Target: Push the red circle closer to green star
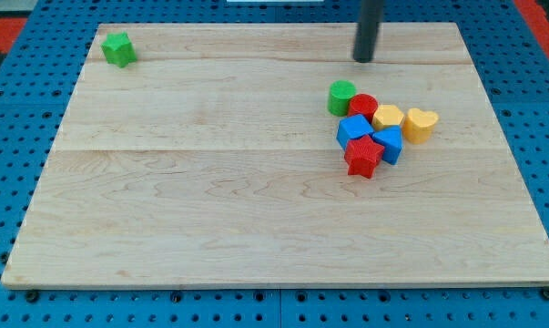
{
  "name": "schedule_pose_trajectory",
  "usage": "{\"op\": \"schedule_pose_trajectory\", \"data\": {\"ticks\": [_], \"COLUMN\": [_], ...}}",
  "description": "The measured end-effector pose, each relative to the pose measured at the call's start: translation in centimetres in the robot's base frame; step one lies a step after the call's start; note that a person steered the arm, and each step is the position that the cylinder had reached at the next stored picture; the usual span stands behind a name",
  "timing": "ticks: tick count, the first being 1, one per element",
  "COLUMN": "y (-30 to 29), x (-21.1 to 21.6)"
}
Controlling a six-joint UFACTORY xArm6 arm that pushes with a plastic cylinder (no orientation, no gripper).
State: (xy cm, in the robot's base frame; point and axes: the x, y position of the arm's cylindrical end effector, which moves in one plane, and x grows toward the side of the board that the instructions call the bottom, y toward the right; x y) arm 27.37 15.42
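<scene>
Background: a blue perforated base surrounds the bench on all sides, with a strip of red at the view's top corners.
Bench: a pale wooden board made of joined planks, its edges all in view.
Writing: no brand, label or lettering can be read on any surface.
Tip: the dark rod comes down from the view's top, and the tip sits on the bench near the top edge, above the cluster and apart from it, touching no block.
Jaws: the arm carries none; it ends in the plain rod.
Red circle: the red circle lies in the cluster at the view's right, just below and right of the tip, touching the green circle on its left.
Green circle: the green circle is the cluster's block nearest the tip.
Green star: the green star stands alone at the top left corner, close to two board edges and well apart from the cluster.
Other blocks: a blue cube, a red star, a second blue block, a yellow hexagon and a yellow heart are packed together below and right of the red circle.
Open room: bare wood stretches from the cluster leftward to the green star, and across the whole lower half.
</scene>
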Motion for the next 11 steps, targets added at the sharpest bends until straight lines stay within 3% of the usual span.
{"op": "schedule_pose_trajectory", "data": {"ticks": [1,2,3,5,10,11], "y": [-0.3,-5.1,-6.7,-2.5,-7.0,-11.2], "x": [4.8,10.8,12.1,14.3,17.0,17.1]}}
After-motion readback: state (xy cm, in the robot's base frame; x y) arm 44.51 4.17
